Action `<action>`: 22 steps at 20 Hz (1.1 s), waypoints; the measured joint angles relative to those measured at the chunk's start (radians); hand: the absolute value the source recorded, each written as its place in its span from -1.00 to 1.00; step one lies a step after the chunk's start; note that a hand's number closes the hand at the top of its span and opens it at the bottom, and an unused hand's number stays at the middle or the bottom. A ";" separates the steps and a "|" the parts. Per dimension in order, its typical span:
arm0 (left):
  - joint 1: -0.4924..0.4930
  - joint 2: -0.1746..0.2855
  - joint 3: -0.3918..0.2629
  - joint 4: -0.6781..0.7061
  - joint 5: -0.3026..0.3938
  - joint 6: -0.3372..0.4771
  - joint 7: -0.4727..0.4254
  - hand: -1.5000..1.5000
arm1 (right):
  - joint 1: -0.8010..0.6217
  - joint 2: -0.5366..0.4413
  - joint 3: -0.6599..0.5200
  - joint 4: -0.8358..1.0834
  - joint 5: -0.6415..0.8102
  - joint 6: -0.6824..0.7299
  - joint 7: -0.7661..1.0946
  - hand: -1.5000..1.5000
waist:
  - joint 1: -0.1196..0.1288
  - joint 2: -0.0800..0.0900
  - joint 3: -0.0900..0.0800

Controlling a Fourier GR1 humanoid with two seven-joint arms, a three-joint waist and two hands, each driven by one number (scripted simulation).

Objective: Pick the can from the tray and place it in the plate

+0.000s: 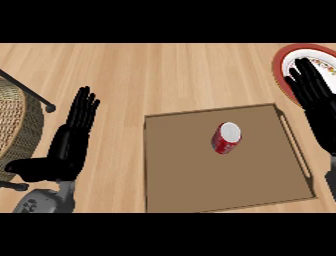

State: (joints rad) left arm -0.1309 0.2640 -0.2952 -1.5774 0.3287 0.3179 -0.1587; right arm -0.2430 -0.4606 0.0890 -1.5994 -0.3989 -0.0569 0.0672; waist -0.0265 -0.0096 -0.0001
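Observation:
A red can (226,138) with a white top stands upright in the middle of the brown tray (178,185). The red-rimmed white plate (333,62) lies at the far right, beyond the tray's right corner. My right hand (326,112) is open with straight fingers; it hovers at the tray's right edge, and its fingertips overlap the plate's near side. My left hand (67,142) rests open, fingers up, left of the tray. Neither hand touches the can.
A woven wicker basket (1,125) with a black wire frame sits at the left edge, close to my left hand. The light wooden counter (163,75) stretches behind the tray.

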 measured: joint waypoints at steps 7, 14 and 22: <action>0.047 0.026 -0.036 0.127 0.006 -0.027 0.130 0.00 | -0.244 -0.082 0.004 0.032 -0.031 0.219 -0.036 1.00 | 0.079 0.029 -0.002; 0.042 0.029 -0.052 0.174 0.028 -0.059 0.235 0.00 | -0.384 -0.071 -0.041 0.386 0.079 0.306 -0.317 -1.00 | 0.086 0.030 0.005; 0.050 0.038 -0.025 0.180 0.036 -0.082 0.264 0.00 | -0.517 -0.128 -0.032 0.693 0.184 0.534 -0.565 -1.00 | 0.066 0.018 0.007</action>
State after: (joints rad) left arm -0.0810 0.3016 -0.3203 -1.3971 0.3646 0.2361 0.1057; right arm -0.7599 -0.5882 0.0575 -0.9059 -0.2145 0.4767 -0.4978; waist 0.0391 0.0086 0.0070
